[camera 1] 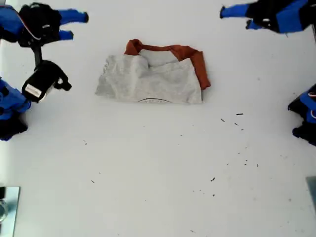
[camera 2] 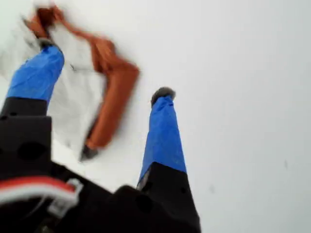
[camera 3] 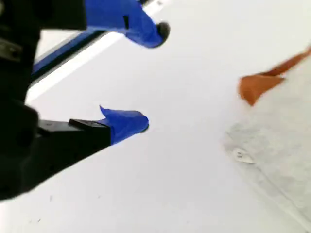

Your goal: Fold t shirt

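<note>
- The t shirt [camera 1: 153, 74] lies on the white table [camera 1: 158, 173], a little above the middle of the exterior view. It looks already folded into a small bundle, grey body on top, with orange cloth along its far edge and the exterior view's right edge.
- I think the folding is mostly done (maybe one more tidy fold is left).
- My first gripper [camera 2: 107, 73] is wide open and holds nothing.
- My second gripper [camera 3: 153, 77] is wide open too, empty, near the shirt but not touching.
- I count one shirt, two arms, two grippers.
</note>
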### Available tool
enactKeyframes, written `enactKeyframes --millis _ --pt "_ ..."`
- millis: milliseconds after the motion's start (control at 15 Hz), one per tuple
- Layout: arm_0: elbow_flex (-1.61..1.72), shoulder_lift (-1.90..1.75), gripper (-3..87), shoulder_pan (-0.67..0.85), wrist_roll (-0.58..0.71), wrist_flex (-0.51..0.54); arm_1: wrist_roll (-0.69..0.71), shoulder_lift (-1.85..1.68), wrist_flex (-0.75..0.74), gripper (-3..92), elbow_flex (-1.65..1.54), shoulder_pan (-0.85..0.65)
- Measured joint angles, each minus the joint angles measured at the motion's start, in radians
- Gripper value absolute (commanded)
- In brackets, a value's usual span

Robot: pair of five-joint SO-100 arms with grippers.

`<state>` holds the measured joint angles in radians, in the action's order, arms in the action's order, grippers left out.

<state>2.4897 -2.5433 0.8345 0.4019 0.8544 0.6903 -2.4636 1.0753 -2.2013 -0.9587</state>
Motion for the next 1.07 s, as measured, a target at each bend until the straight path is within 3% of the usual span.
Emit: enactKeyframes --millis 267,400,600,800,1000,1067 --pt "0.337 -0.364 -0.2 -0.357 -0.115 -0.074 -0.067 -0.313 0.037 34.6 -0.397 0.213" --pt "0.532 -0.634 -0.2 -0.495 -0.222 -0.061 -0.166 -0.474 0.051 34.6 -0.552 0.365" --pt "0.727 -1.022 0.1 -0.65 -0.37 0.063 -0.31 -0.644 0.077 33.0 -0.742 0.552" --pt "0.744 -1.051 10.4 -0.69 -0.362 0.173 -0.449 -0.891 0.222 32.9 -0.847 0.607" --pt "0.746 -1.054 10.5 -0.75 -0.348 0.178 -0.359 -1.019 0.256 32.9 -0.848 0.598" --pt "0.746 -1.054 10.5 -0.758 -0.348 0.178 -0.198 -1.02 0.256 32.9 -0.848 0.598"
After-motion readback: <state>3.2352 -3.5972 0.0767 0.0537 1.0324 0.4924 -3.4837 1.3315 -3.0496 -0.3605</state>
